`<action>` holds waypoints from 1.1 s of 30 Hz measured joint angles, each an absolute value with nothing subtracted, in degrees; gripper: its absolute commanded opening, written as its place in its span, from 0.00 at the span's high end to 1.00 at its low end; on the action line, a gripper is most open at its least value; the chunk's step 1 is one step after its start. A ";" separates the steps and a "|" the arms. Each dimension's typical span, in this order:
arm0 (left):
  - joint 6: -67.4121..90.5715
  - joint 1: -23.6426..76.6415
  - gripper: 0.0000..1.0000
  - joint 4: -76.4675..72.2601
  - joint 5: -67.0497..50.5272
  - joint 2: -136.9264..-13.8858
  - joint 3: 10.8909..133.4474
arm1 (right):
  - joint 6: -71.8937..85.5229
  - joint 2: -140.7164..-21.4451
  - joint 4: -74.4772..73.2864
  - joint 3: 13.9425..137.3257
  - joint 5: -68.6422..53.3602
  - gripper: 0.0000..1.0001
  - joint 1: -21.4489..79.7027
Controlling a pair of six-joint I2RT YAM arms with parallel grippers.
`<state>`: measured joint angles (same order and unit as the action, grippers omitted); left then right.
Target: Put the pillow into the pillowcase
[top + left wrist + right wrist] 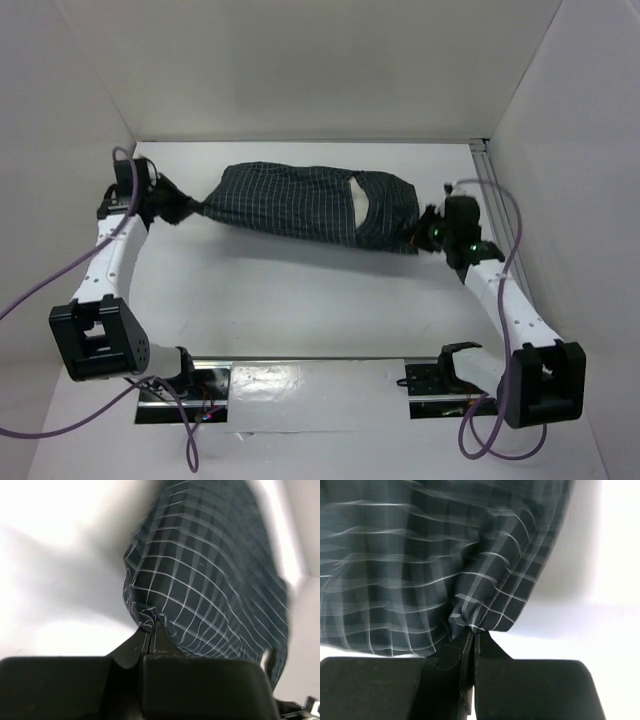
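The pillowcase [300,205] is stretched across the far half of the white surface [300,300], between the two arms. It is dark with a fine white grid, and it looks full and rounded. Near its right end there is an opening in the cloth, and there a curved strip of the cream pillow [358,198] is visible. The rest of the pillow is covered by the pillowcase.

The left fingers [182,208] are clenched on the left end of the pillowcase, where the cloth is gathered into a narrow point. In the left wrist view the left fingers [145,645] are pressed together with a small fold of the checked cloth [210,580] pinched at their tips.

The right fingers [430,230] are also clenched, on the lower right corner of the pillowcase. In the right wrist view the right fingers [462,652] meet on a bunched corner of the cloth [420,555].

The middle of the pillowcase hangs a little lower than its ends. Whether it touches the surface, I cannot tell.
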<state>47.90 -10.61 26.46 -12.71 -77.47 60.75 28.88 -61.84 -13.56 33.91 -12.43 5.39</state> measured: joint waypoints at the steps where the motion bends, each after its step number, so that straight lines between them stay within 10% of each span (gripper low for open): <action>1: 47.83 -10.90 1.00 27.73 -14.35 -78.06 64.69 | 28.47 -61.93 -15.99 39.55 -11.49 1.00 5.37; 9: 46.87 -21.82 1.00 31.00 -29.41 -76.93 89.36 | 25.58 -61.23 -21.26 74.46 -6.37 1.00 6.46; 27: 46.98 -26.55 1.00 34.65 -43.22 -75.92 83.44 | 22.06 -60.47 -33.15 77.17 -4.14 0.99 7.49; 29: 46.41 -22.44 0.73 31.38 -38.26 -81.19 82.39 | 22.59 -67.07 -29.12 74.46 -3.77 0.38 6.68; 31: 45.34 -18.81 0.27 28.51 -33.26 -88.53 82.59 | 22.94 -77.58 -26.41 75.16 -3.07 0.19 5.56; 33: 43.92 -16.34 0.19 28.69 -28.27 -97.14 86.24 | 23.86 -90.21 -23.75 78.54 -2.20 0.10 4.75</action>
